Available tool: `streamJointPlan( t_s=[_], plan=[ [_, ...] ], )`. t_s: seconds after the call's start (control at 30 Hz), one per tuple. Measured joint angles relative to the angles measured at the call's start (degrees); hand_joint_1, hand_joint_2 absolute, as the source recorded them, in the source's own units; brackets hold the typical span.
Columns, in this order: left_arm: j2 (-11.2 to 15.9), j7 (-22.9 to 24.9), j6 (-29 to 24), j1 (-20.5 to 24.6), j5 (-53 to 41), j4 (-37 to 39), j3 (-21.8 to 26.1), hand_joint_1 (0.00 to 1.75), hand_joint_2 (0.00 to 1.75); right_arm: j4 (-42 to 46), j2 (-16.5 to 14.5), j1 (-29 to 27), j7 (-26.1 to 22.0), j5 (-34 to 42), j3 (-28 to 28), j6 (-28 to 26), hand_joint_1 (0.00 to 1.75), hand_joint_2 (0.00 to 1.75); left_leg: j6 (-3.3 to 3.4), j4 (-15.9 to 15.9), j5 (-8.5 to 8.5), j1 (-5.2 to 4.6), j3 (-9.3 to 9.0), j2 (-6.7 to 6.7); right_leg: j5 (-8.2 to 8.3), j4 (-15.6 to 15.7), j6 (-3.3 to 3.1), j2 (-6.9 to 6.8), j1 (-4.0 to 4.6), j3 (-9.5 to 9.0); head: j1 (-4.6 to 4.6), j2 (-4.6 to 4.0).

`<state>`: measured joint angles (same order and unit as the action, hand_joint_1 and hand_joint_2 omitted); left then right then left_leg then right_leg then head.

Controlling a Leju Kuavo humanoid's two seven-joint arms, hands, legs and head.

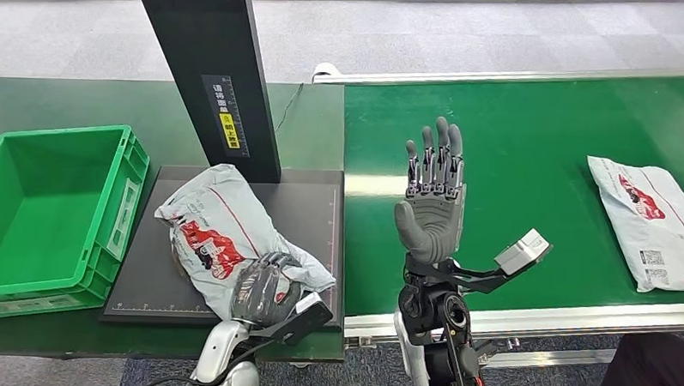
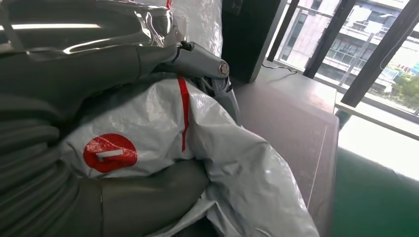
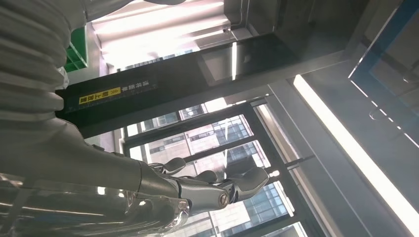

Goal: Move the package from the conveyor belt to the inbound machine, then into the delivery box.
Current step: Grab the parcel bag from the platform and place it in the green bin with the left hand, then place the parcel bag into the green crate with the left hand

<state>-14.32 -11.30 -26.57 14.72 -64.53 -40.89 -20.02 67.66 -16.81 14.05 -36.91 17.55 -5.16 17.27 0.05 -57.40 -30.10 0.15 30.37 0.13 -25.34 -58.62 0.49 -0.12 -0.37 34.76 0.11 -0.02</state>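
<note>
A crumpled grey package [image 1: 221, 227] with red print lies on the black plate of the inbound machine [image 1: 317, 205]. My left hand [image 1: 265, 289] grips its near end; in the left wrist view the grey bag [image 2: 197, 148] bulges between thumb and fingers [image 2: 197, 61]. My right hand [image 1: 433, 196] is raised upright over the green conveyor belt [image 1: 528, 165], fingers straight and apart, holding nothing; the right wrist view has the same hand [image 3: 197, 187] in front of windows. A second grey package [image 1: 651, 221] lies flat on the belt at far right. The green delivery box [image 1: 46, 213] stands left of the machine.
The machine's black post [image 1: 214, 68] rises from the back of the plate, just behind the package. A dark green table [image 1: 67, 102] carries box and machine. A person's dark trouser leg [image 1: 650, 371] shows at bottom right, beyond the belt's metal edge.
</note>
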Motion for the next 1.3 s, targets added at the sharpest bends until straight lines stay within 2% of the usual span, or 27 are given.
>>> streamJointPlan(
  t_s=[0.17, 0.23, 0.3, 0.4, 0.47, 0.57, 0.77, 0.93, 1.13, 1.2, 1.3],
  plan=[
    [0.0, -1.8, -1.1, -0.5, 1.6, -0.7, 0.6, 1.75, 1.75, 0.0, 0.0, 0.0, 0.0, 0.2, 0.0, 0.0, 0.00, 1.75, 0.00, 0.0, 0.00, 0.00, 0.02, 0.01, 0.00, 0.0, 0.00, 0.00, 0.00, 0.05, 0.01, 0.00],
    [0.0, -5.0, -3.7, -1.4, 4.9, -1.8, 1.3, 1.75, 1.75, 0.0, 0.1, -0.2, -0.1, 0.2, 0.0, 0.0, 0.00, 1.75, 0.00, 0.0, 0.00, 0.00, 0.04, 0.03, 0.00, 0.0, 0.00, 0.01, 0.00, 0.11, 0.01, 0.00],
    [0.0, -10.3, -7.7, -3.2, 10.9, -4.7, 2.1, 1.75, 1.75, 0.0, 0.1, -0.5, -0.1, 0.2, 0.0, -0.3, 0.00, 1.75, 0.00, 0.0, 0.00, 0.00, 0.09, 0.06, 0.01, 0.0, 0.00, 0.02, 0.00, 0.21, 0.01, 0.00],
    [0.1, -19.1, -12.4, -6.4, 20.9, -12.9, 4.0, 1.75, 1.75, 0.0, 0.1, -1.2, -0.2, 0.3, 0.0, -1.0, 0.00, 1.75, 0.00, 0.0, 0.01, 0.00, 0.23, 0.06, 0.01, 0.0, 0.00, 0.01, 0.01, 0.33, 0.00, 0.01],
    [0.0, -24.2, -13.3, -8.5, 25.4, -19.7, 5.7, 1.75, 1.75, 0.0, 0.1, -1.3, -0.4, 0.5, -0.1, -1.3, 0.00, 1.75, -0.01, 0.0, 0.01, 0.00, 0.29, 0.07, 0.01, 0.0, 0.00, 0.02, 0.01, 0.39, 0.00, -0.01],
    [-0.1, -28.1, -13.4, -11.0, 30.5, -30.8, 8.5, 1.75, 1.75, 0.0, 0.1, -1.4, -0.7, 0.7, -0.2, -1.7, 0.00, 1.75, -0.01, 0.0, 0.01, 0.01, 0.32, 0.10, 0.01, 0.0, 0.00, 0.04, 0.01, 0.44, 0.00, 0.00],
    [0.2, -28.7, -13.5, -12.9, 36.9, -51.0, 11.7, 1.75, 1.75, 0.0, 0.1, -1.4, -0.8, 1.0, -0.2, -2.0, 0.00, 1.75, 0.00, 0.0, 0.01, 0.01, 0.35, 0.08, 0.01, 0.0, 0.00, 0.01, 0.00, 0.43, 0.00, 0.00],
    [1.0, -28.7, -13.4, -11.1, 40.0, -60.7, 13.9, 1.75, 1.75, 0.0, 0.1, -1.2, -0.9, 1.2, -0.2, -1.7, 0.00, 1.75, 0.00, 0.0, 0.02, 0.01, 0.34, 0.05, 0.01, 0.0, 0.00, 0.00, 0.00, 0.42, 0.01, 0.00],
    [2.6, -28.7, -13.4, -6.5, 42.6, -61.3, 17.3, 1.75, 1.75, 0.0, 0.0, -1.0, -0.9, 1.2, -0.3, -1.0, 0.00, 1.75, 0.00, 0.0, 0.06, 0.01, 0.31, -0.02, 0.01, 0.0, 0.00, -0.03, 0.01, 0.41, 0.01, 0.00],
    [3.9, -27.6, -13.3, -3.1, 42.9, -57.8, 18.8, 1.75, 1.75, -0.1, -0.1, -0.9, -0.8, 1.2, -0.3, -0.7, 0.00, 1.75, -0.01, 0.0, 0.11, 0.00, 0.31, -0.06, 0.02, 0.0, -0.01, -0.09, 0.01, 0.39, 0.02, 0.00],
    [7.1, -22.7, -12.4, 4.3, 40.4, -47.8, 21.0, 1.75, 1.75, -0.6, -0.3, -0.5, -0.7, 1.1, -0.4, 0.0, 0.00, 1.75, -0.03, 0.0, 0.22, 0.00, 0.31, -0.10, 0.11, 0.0, -0.03, -0.14, 0.01, 0.39, 0.01, 0.00]
  ],
)
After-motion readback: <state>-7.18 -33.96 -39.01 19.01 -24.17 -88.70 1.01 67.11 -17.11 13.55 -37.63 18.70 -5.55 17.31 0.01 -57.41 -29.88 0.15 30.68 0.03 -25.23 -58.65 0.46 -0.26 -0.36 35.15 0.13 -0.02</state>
